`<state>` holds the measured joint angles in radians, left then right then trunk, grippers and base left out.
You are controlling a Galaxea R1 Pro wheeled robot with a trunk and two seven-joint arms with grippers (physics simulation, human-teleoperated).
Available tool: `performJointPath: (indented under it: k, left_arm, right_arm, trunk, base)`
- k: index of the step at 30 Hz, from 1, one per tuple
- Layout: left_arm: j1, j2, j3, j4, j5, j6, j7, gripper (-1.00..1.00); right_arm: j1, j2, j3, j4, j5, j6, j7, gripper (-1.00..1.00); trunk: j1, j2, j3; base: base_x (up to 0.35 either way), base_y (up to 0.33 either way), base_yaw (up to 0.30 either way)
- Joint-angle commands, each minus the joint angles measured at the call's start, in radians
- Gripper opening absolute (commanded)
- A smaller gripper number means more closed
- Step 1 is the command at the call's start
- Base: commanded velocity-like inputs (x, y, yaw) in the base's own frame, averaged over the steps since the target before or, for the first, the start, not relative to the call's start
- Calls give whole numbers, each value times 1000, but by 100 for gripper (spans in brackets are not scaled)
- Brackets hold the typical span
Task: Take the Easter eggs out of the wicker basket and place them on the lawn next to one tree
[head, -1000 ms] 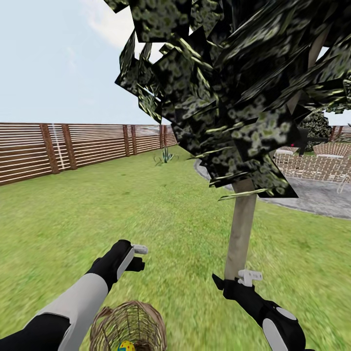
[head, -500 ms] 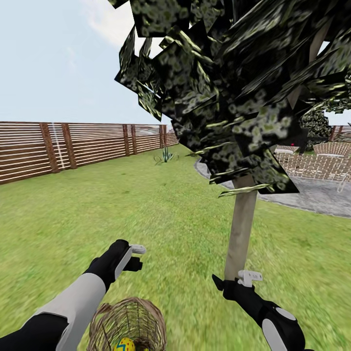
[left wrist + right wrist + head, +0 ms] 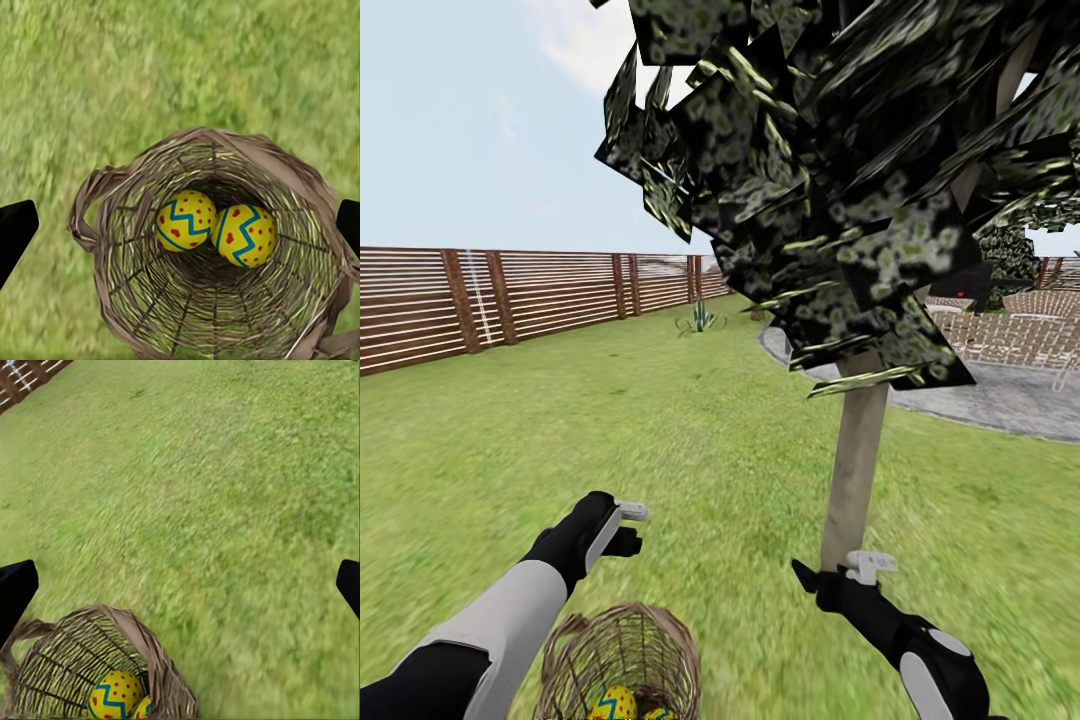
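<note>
Left fingers [image 3: 16,229] spread wide, empty, above wicker basket [image 3: 214,255] (two Easter eggs [image 3: 186,220] inside).

two Easter eggs [image 3: 214,229] touching, inside wicker basket [image 3: 135,300]

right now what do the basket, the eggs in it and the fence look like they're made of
Wicker basket: loosely woven brown twigs, matte, with grass showing through the gaps. Easter eggs: smooth, hard-looking yellow shells with painted blue zigzags and red dots; the actual material is unclear. Fence: brown horizontal wooden slats on thicker posts.
</note>
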<state>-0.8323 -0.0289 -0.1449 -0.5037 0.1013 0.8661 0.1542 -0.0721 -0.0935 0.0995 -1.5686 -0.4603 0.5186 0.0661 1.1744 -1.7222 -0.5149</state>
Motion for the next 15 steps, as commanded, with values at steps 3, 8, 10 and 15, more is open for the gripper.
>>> performJointPath:
  k: [3,8,10,15]
  left_arm:
    - [-1,1,-5,-1,11,4,8,100]
    - [-1,1,-6,0,10,4,8,100]
    - [-1,1,-6,0,10,4,8,100]
    - [-1,1,-5,0,10,4,8,100]
  right_arm:
    - [0,-1,-4,-7,-1,-7,64,100]
    - [12,-1,-54,-13,-3,-44,173,100]
    - [19,0,-67,-14,-3,-49,190,100]
    - [26,1,-79,-14,-3,-54,203,100]
  trunk:
    - [12,-22,-11]
    - [31,-57,-26]
    - [38,-71,-33]
    - [58,-106,-48]
  base:
    - [0,0,0]
    - [0,0,0]
    - [0,0,0]
    - [0,0,0]
